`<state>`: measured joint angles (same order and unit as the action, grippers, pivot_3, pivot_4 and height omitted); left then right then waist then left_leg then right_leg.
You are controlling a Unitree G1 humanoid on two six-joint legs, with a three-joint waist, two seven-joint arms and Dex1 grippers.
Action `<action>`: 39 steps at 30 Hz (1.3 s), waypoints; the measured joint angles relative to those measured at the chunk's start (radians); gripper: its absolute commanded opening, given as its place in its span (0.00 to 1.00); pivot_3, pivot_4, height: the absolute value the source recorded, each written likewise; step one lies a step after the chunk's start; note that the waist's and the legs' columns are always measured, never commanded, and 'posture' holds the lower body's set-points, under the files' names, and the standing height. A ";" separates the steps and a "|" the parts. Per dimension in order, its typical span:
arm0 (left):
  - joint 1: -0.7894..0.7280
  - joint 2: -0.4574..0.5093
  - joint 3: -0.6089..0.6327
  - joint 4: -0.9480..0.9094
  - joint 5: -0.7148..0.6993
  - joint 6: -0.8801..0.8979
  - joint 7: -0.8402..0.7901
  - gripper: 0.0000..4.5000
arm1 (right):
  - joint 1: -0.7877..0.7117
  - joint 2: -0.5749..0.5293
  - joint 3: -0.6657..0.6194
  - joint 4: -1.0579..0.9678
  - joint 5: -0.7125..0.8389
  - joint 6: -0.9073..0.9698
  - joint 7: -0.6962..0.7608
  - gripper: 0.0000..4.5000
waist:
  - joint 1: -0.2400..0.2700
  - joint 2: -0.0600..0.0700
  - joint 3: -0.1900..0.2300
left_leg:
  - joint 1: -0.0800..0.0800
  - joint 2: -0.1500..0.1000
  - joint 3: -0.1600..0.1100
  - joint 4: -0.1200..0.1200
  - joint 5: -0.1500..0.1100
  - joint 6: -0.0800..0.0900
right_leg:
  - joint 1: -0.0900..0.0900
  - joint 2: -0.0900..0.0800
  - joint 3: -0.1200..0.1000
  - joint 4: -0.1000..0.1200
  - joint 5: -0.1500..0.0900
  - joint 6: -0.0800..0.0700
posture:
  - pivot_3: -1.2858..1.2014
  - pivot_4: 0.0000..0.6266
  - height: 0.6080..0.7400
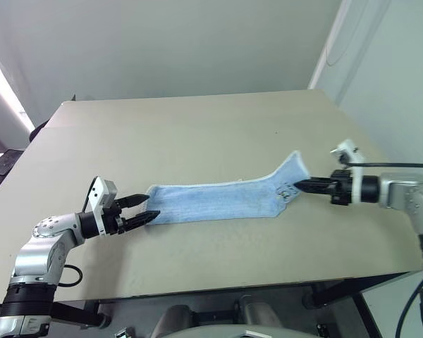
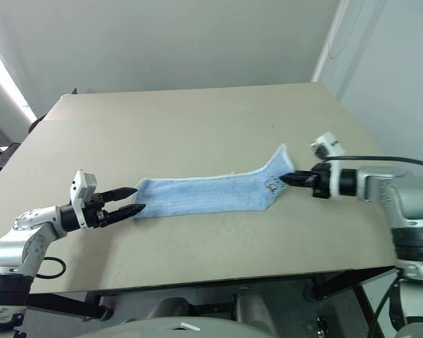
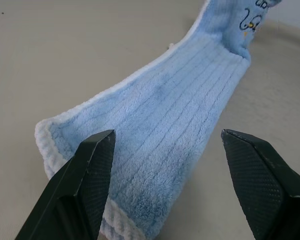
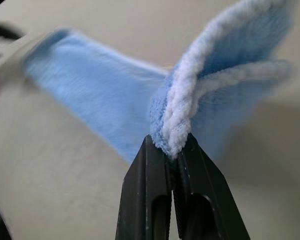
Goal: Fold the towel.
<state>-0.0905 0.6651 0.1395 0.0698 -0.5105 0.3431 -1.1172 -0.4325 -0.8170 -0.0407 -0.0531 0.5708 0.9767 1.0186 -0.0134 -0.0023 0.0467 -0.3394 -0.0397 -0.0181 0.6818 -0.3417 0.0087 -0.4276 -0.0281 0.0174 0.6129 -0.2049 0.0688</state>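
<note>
Right gripper [image 1: 299, 185] pinches the towel [image 1: 218, 203] (left gripper [image 1: 146, 210] gapes); beige table [image 1: 197, 134], pale walls.

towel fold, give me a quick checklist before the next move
1. Right gripper shut on the towel end: ok, cloth is pinched between its fingers.
2. That end lifted off the table: ok, it curls upward.
3. Left gripper gripping the other end: not ok, its jaws stand open around the edge.
4. Towel lying as one strip between the grippers: ok.
5. Both layers caught in the right pinch: cannot tell.
6. Embroidered mark at the right gripper's end: ok.
</note>
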 measured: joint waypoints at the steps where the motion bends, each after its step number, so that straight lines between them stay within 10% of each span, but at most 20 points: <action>1: 0.001 0.000 0.000 0.000 0.000 0.000 0.001 0.79 | -0.008 0.020 0.020 -0.008 0.000 -0.005 -0.003 0.01 | 0.001 0.000 0.000 | 0.000 0.000 0.000 0.000 0.000 0.000 | 0.000 0.000 0.000 0.000 0.000 0.000 | 0.52 0.00 1.00; 19: 0.040 -0.019 -0.003 -0.039 0.000 0.001 0.030 0.79 | -0.139 0.343 0.326 0.225 -0.216 -0.178 -0.062 0.01 | -0.001 0.000 0.000 | -0.001 0.000 0.000 0.000 0.000 0.000 | -0.002 -0.001 0.000 0.000 0.003 -0.007 | 0.52 0.00 1.00; 31: 0.045 -0.019 -0.004 -0.046 -0.001 0.002 0.039 0.79 | -0.166 0.386 0.368 0.173 -0.203 -0.097 -0.009 0.86 | 0.001 0.000 0.000 | -0.001 0.000 0.000 0.000 0.000 -0.001 | -0.002 -0.001 0.000 0.001 0.003 -0.007 | 0.52 0.00 1.00; 39: 0.063 -0.029 0.017 -0.054 -0.040 0.046 0.054 0.79 | -0.125 0.398 0.140 0.094 -0.043 -0.125 0.017 0.86 | 0.003 0.000 0.000 | -0.001 0.000 -0.001 0.000 0.000 -0.001 | -0.001 -0.001 -0.001 0.000 0.004 -0.007 | 0.52 0.00 1.00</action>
<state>-0.0272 0.6360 0.1560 0.0161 -0.5502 0.3889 -1.0627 -0.5573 -0.4192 0.0989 0.0411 0.5278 0.8520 1.0354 -0.0107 -0.0022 0.0469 -0.3406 -0.0401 -0.0189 0.6815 -0.3418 0.0081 -0.4290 -0.0296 0.0167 0.6128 -0.2009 0.0621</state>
